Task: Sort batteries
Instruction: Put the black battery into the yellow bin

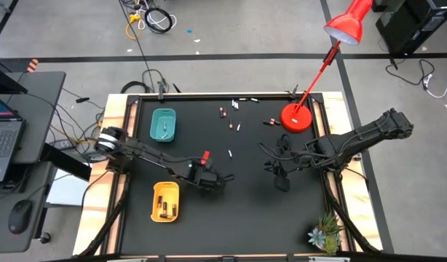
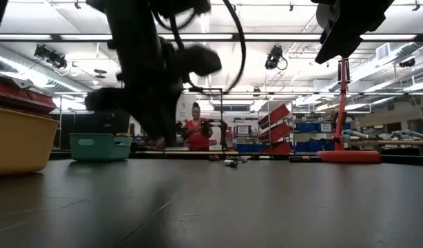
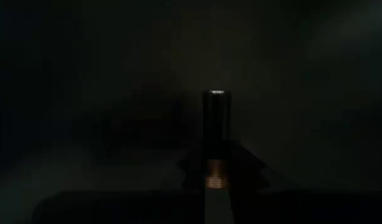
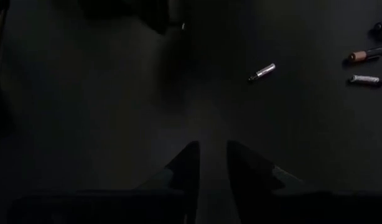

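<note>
Gripped upright, a dark battery point(image 3: 216, 134) points away from the left gripper's point(image 3: 216, 180) closed fingers; right gripper point(image 4: 213, 165) hovers slightly parted, empty.

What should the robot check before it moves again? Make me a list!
1. Left gripper shut on a battery: ok, a dark battery sits between its fingers in the left wrist view.
2. Yellow tray within reach, beside the left arm: ok.
3. Teal tray upright on the table: ok.
4. Right gripper holding nothing: ok, the gap between its fingers is empty.
5. Loose batteries left to sort: not ok, several lie on the black table.
6. Path past the red lamp: cannot tell.
</note>
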Available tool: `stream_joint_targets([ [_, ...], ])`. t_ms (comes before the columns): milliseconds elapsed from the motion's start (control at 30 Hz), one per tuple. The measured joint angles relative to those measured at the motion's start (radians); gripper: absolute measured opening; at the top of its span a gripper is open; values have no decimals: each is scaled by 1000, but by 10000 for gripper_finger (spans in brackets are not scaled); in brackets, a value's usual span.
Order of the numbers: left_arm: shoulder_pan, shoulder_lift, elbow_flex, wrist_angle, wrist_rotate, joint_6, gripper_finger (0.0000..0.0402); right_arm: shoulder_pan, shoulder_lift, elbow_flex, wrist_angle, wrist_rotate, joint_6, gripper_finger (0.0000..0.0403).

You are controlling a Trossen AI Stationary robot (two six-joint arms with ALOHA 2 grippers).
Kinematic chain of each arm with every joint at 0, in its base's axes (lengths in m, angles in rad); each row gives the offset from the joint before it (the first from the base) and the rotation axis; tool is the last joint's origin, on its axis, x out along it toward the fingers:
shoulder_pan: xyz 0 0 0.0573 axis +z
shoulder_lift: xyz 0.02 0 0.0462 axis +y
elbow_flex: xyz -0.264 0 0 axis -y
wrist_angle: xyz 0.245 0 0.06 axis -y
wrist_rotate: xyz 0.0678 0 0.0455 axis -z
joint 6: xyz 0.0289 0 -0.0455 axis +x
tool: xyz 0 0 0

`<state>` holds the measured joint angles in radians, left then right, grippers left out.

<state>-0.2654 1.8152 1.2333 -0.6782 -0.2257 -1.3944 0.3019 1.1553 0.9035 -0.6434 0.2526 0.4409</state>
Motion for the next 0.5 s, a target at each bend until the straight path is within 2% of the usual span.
stream_joint_targets([
  [167,-60,-126,-1,-66,-68,-74,36,0,0,0,0,0,-8,90],
  [267,-122,-208,0,-78,-63,-130,36,0,0,0,1,0,-23,89],
  [400,-238,-289,4,-179,65,-265,36,-3,0,0,13,8,-43,88],
  [500,-343,-298,3,-297,132,-403,36,-7,0,0,37,9,-63,87],
])
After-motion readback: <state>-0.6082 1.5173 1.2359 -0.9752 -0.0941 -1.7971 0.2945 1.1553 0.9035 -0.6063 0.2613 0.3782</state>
